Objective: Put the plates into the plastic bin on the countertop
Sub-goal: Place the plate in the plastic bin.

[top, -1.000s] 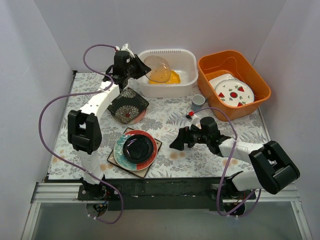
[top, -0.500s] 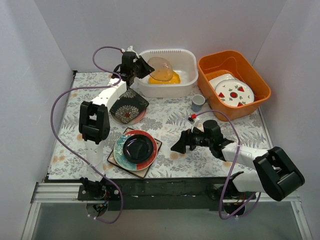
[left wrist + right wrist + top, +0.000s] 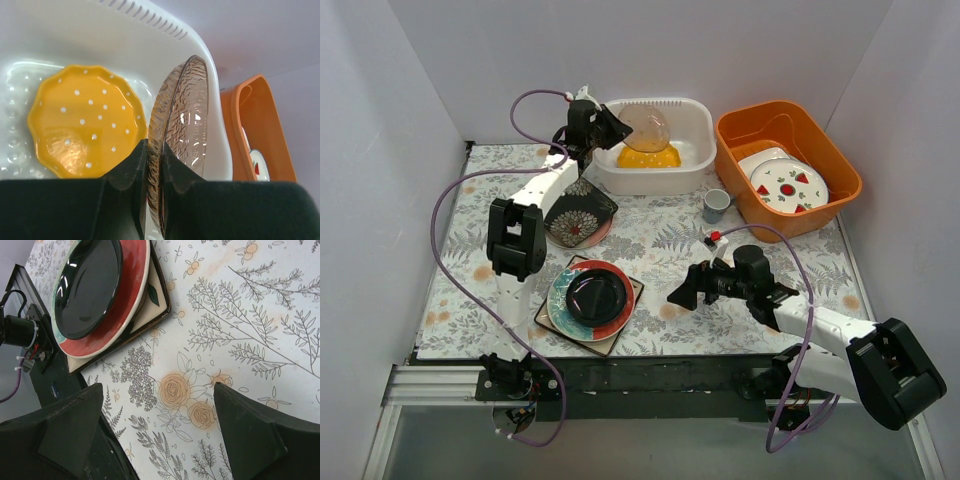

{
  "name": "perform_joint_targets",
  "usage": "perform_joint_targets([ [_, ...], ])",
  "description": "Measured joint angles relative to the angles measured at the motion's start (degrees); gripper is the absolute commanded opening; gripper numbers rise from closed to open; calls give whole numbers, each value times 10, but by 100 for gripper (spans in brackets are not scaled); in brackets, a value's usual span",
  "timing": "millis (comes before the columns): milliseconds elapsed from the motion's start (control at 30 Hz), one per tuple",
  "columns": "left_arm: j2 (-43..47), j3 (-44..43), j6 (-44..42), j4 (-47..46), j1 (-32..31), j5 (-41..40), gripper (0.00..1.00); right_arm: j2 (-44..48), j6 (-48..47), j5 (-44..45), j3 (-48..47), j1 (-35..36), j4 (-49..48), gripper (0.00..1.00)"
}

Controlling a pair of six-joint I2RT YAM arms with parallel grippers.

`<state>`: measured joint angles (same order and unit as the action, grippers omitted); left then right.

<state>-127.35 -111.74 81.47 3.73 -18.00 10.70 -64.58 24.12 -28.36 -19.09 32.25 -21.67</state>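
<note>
the left gripper (image 3: 154, 150) has its jaws nearly closed on the rim of a clear pinkish plate (image 3: 182, 125), pinching it at the lower edge. the plate stands on its edge, almost upright and leaning a little, and it hangs above the inside of the plastic bin (image 3: 150, 45). below it and to one side, a yellow dotted plate (image 3: 85, 127) lies flat on the bin floor. i judge that the coming move depends on this: the held plate must tip from upright to flat and go down onto the yellow one before the jaws let go, otherwise it may fall on its edge.

the right gripper (image 3: 157, 405) has its jaws wide apart and holds nothing; it hovers over the countertop (image 3: 240, 315). the stack lies ahead of these jaws, near but apart: a dark plate (image 3: 87, 285) on a red plate (image 3: 127, 305) on a cream square plate (image 3: 155, 297). the right arm is the nearer one to this stack. a black flowered plate (image 3: 578, 210) lies beside the left arm.
</note>
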Motion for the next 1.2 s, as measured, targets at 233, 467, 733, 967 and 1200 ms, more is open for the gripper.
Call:
perform_joint_targets([
  [233, -56, -58, -31, -11, -1, -16, 0, 11, 1, 13, 10, 0, 17, 98],
  [467, -98, -78, -70, -1, -4, -28, 8, 7, 3, 14, 10, 0, 18, 98],
  [733, -109, -80, -94, 19, -11, -28, 30, -21, 8, 7, 10, 0, -9, 98],
  [967, -109, -84, -115, 23, -21, -30, 52, -46, 13, -7, 10, 0, -32, 98],
  [1200, -102, -75, -138, 33, -28, -59, 75, -54, 14, -20, 10, 0, -46, 98],
])
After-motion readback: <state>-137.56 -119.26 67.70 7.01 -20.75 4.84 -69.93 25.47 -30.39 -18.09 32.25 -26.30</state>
